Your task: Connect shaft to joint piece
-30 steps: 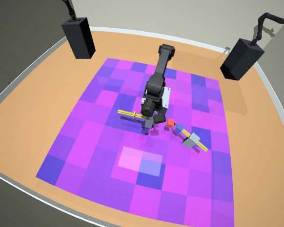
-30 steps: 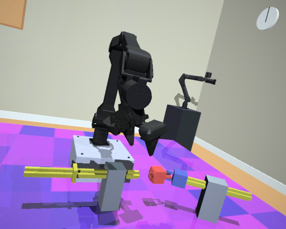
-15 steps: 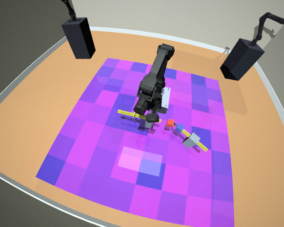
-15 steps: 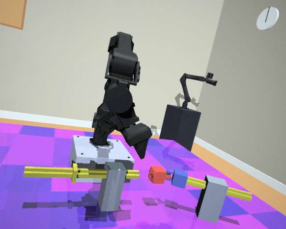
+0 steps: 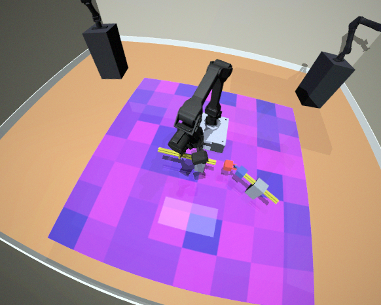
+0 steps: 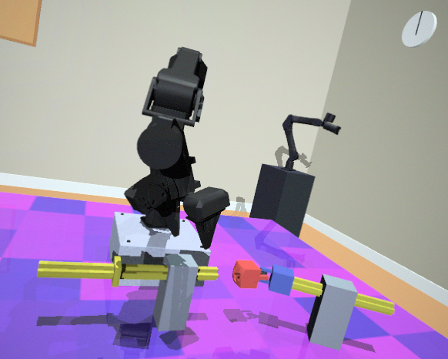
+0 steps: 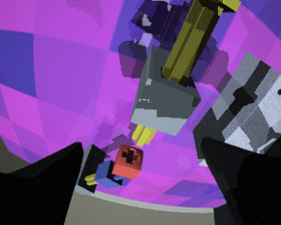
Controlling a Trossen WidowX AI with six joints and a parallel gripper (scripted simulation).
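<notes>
Exterior view: crooked pushing could jam the sliding shaft (image 5: 168,151) (image 6: 77,270) (image 7: 189,44), left of and through the near block (image 5: 199,167) (image 6: 175,296) (image 7: 165,97). Above that block, the gripper (image 6: 192,242) (image 7: 144,146) is spread, empty. Right of the block, below the gripper, the red joint piece (image 5: 228,165) (image 6: 248,274) (image 7: 129,165) could rotate if bumped, misaligning its opening.

Wall panel (image 6: 18,20) cut off by edge.

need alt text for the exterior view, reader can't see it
Black robot arm with its gripper open above a yellow shaft running through a grey block. The shaft's near end stops short of a red joint piece, hinged to a blue piece on a second, angled yellow shaft.
</notes>
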